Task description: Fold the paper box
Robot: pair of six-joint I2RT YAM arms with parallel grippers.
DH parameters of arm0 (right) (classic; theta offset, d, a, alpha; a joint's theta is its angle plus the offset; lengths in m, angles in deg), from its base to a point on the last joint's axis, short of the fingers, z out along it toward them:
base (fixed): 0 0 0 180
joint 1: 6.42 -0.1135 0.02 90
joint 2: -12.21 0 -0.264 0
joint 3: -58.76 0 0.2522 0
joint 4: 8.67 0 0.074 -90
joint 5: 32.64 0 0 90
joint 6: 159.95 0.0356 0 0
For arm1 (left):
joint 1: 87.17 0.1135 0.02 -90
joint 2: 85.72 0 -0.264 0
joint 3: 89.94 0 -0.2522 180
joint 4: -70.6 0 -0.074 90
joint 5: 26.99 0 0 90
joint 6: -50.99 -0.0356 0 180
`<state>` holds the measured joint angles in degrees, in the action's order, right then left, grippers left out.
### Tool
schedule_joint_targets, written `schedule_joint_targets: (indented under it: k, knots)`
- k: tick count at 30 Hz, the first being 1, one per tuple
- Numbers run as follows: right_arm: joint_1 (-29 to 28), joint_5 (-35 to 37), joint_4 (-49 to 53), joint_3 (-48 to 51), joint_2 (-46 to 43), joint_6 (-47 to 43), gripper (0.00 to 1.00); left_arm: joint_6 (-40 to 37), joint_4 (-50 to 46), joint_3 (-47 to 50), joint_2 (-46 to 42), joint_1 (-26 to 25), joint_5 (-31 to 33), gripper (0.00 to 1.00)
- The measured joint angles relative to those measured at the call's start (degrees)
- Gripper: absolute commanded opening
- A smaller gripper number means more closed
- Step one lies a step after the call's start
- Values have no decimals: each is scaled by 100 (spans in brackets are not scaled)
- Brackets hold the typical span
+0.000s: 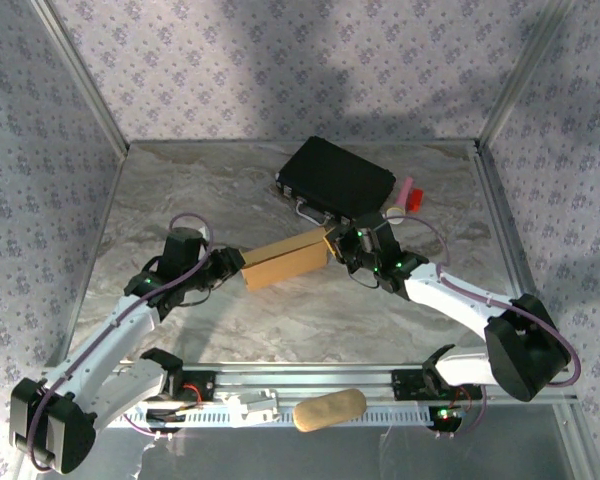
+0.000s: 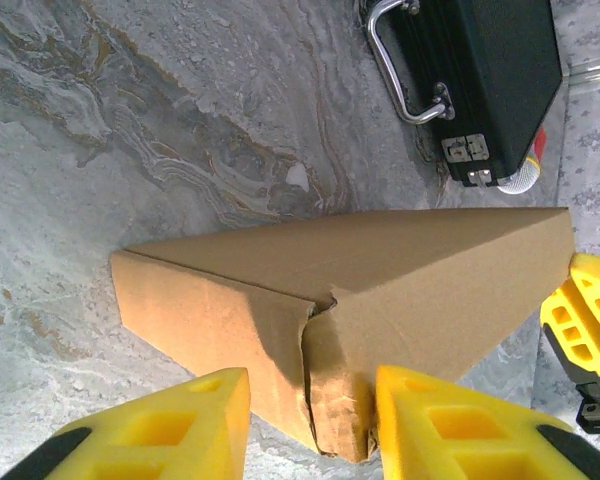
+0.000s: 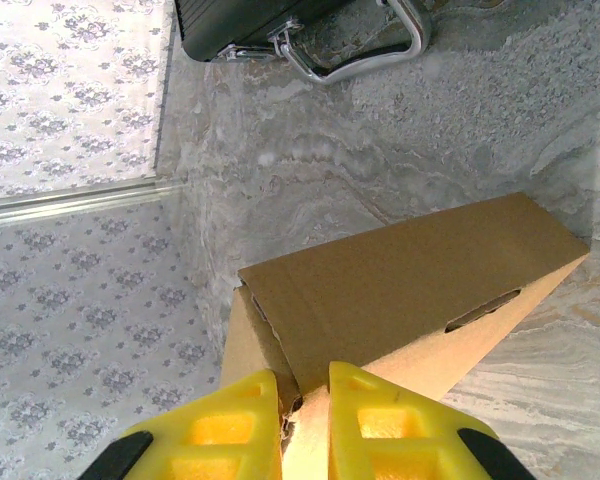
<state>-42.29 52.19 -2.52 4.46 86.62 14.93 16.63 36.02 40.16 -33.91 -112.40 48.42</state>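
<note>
Box position: we are finding the paper box [image 1: 285, 262] lying mid-bench [image 1: 310, 325], stretched between both claws, just in front of the black case [image 1: 337, 178].
Handling: we are judging it light thin card, stiff across its panels yet easy to dent or crease, and smooth enough to slide under a push.
Where to hold: we are favouring the ends, close to corners and fold lines, not the hollow middle panels.
Left claw [image 2: 315, 425]: we are seeing its jaws parted astride the box's end corner, where a flap seam is gaping; released, not clenched.
Right claw [image 3: 305, 410]: we are seeing it clenched on a thin cardboard edge at the opposite end.
Arm pose: we are reading both arms as reaching inward from their bases, elbows bent, wrists facing each other along the box.
</note>
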Motion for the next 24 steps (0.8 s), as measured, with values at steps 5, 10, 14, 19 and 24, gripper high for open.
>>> schedule_joint_targets:
  k: [5, 10, 14, 19, 24]
  knots:
    - [0, 0, 0, 0, 0, 0, 16, 15, 81, 24, 0, 0, -63, 18]
    - [0, 4, 2, 0, 0, 0, 15, 42, 264, 116, -7, 0, -42, 7]
    - [2, 46, 4, 0, 0, 0, 15, 50, 444, 199, -7, 0, -39, 0]
    - [2, 87, 4, 0, -2, 0, 17, 55, 647, 321, -61, 0, -44, 2]
    - [-17, 90, 122, -2, -39, -28, 32, 61, 623, 330, -81, -22, -63, 14]
